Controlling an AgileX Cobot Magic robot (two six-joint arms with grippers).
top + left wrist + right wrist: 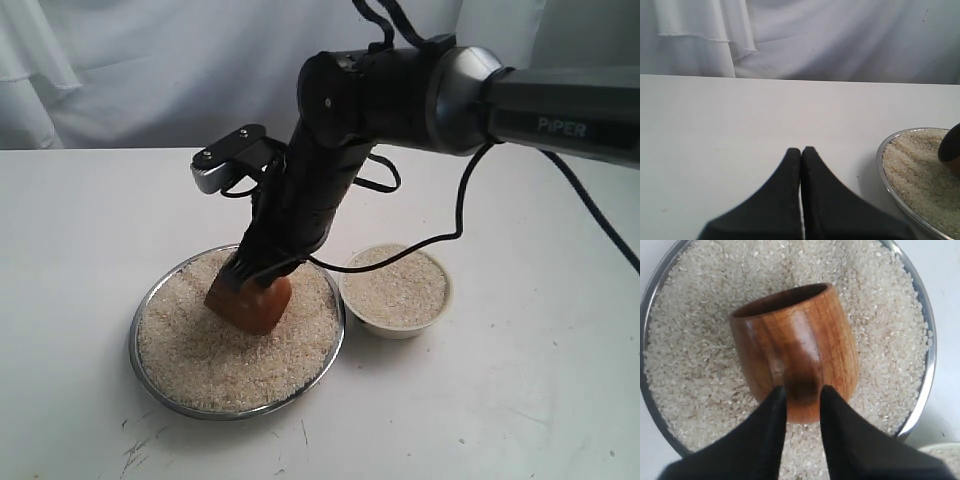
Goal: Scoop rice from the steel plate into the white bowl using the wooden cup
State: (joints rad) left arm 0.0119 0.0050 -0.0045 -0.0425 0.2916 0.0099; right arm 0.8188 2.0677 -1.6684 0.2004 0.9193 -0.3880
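Note:
The wooden cup (252, 304) lies tilted on the rice (220, 360) in the steel plate (137, 335), its dark mouth facing away from my right gripper (240, 278). In the right wrist view the cup (795, 350) sits just past the right gripper (802, 390), whose two black fingers stand a little apart over the cup's base, with rice showing in the gap between them. The white bowl (447, 300) stands right of the plate and holds rice. My left gripper (801, 150) is shut and empty above the bare table, left of the plate (881, 160).
The white table (520, 400) carries only the plate and bowl. A black cable (455, 225) hangs from the right arm above the bowl. White cloth (120, 70) hangs behind the table's far edge.

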